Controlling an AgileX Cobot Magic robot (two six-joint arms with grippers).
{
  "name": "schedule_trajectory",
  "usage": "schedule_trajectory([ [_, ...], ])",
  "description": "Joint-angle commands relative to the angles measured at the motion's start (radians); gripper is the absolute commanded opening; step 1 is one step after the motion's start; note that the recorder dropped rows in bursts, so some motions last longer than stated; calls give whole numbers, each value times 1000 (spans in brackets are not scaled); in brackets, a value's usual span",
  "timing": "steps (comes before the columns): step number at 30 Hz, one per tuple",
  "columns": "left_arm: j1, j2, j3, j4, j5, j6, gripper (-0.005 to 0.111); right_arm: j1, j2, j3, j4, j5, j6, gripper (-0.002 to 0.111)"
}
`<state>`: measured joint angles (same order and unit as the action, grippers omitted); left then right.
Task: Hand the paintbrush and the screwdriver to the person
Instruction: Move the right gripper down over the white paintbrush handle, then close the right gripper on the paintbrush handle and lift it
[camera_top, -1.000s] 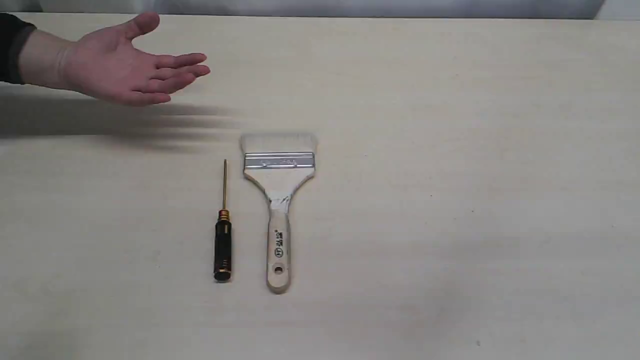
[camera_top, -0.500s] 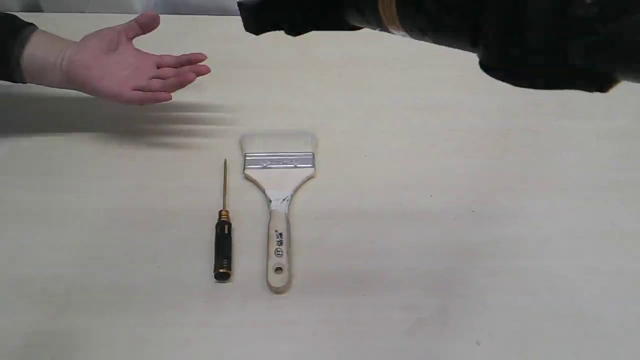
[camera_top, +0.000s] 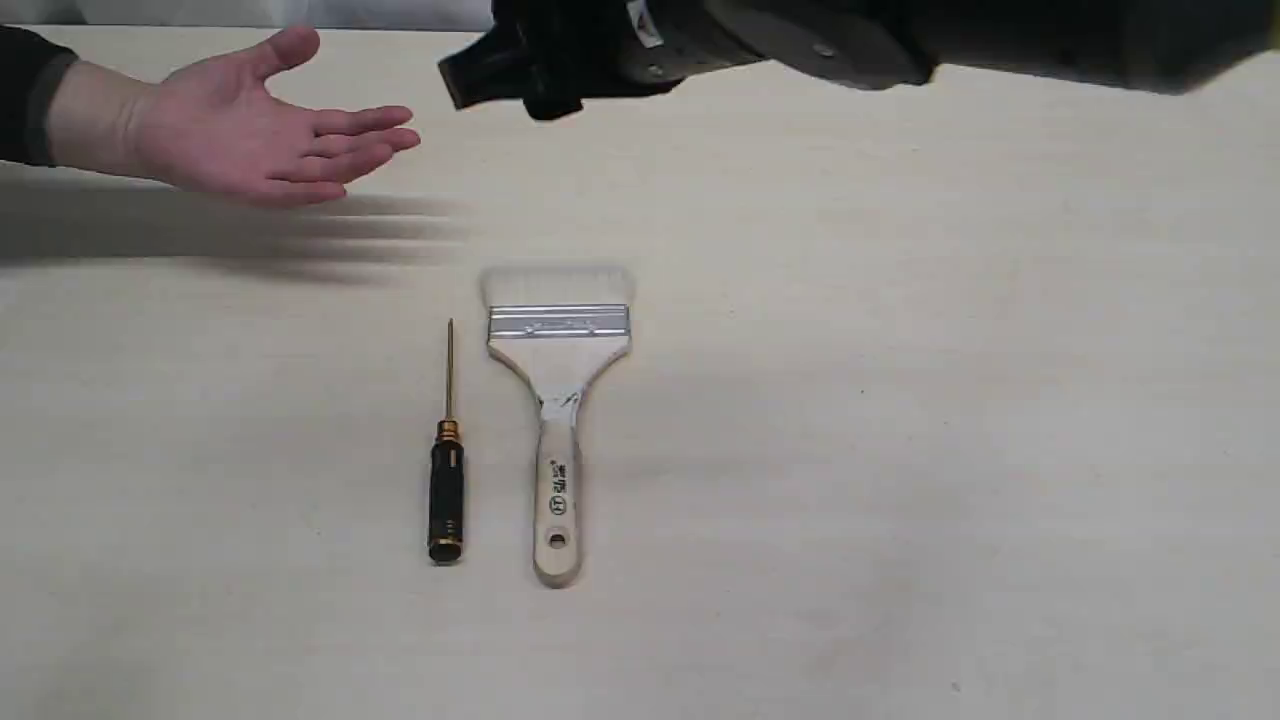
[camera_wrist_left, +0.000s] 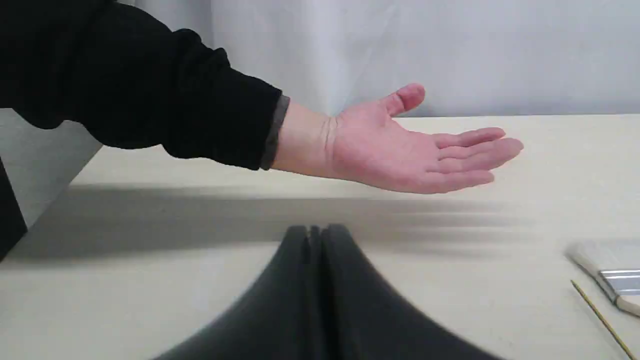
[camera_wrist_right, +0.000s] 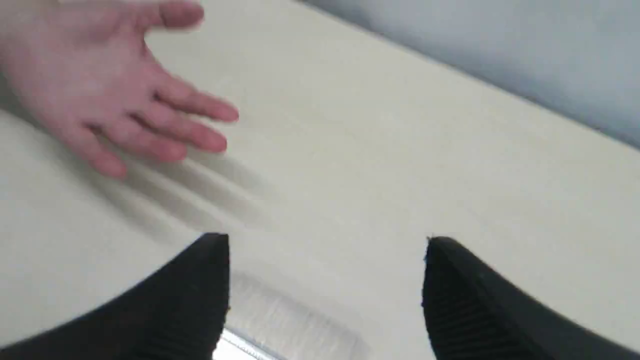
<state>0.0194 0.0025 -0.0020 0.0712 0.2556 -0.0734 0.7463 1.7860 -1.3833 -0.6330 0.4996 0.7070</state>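
1. Change: the right arm (camera_top: 800, 40) now runs along the top edge of the exterior view, coming in from the right. A second ago it is not in frame. Half a second ago its tip only reaches top centre. Now the tip sits lower and further left, at upper centre, above the bristle end of the paintbrush (camera_top: 558, 400) and near the fingertips of the person's hand (camera_top: 250, 130).
2. No other change. The paintbrush and the screwdriver (camera_top: 446, 480) lie where they were, flat on the table (camera_top: 900, 400) at frame centre. They are side by side and apart, screwdriver on the left, handles toward the bottom edge. The person's hand holds at upper left, palm up and empty.
3. Meaning: this is the reach phase, nothing is picked up, and both handovers are still to do. The brush looks like the first target, since its bristles and metal band show low in the right wrist view, between the fingers.
4. Right gripper (camera_wrist_right: 324, 239): fingers spread wide, empty, aimed down at the table over the bristles. The view is blurred, so it is likely moving.
5. Left gripper (camera_wrist_left: 315, 235): fingers pressed together with nothing between them, low over the table, facing the open palm. It is not seen in the exterior view.
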Motion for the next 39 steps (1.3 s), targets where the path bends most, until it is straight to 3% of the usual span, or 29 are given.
schedule_trajectory([
  [1, -8, -2, 2, -3, -4, -2, 0, -1, 53, -53, 99, 82, -90, 60],
  [16, -8, -2, 2, -3, -6, -2, 0, -1, 283, -120, 340, 211, -199, 60],
  [23, -8, -2, 2, -3, -6, -2, 0, -1, 312, -120, 460, 237, -248, 49],
  [32, -8, -2, 2, -1, -6, -2, 0, -1, 313, -120, 565, 244, -327, 59],
  [39, -8, -2, 2, -1, -6, -2, 0, -1, 348, -120, 575, 263, -322, 59],
])
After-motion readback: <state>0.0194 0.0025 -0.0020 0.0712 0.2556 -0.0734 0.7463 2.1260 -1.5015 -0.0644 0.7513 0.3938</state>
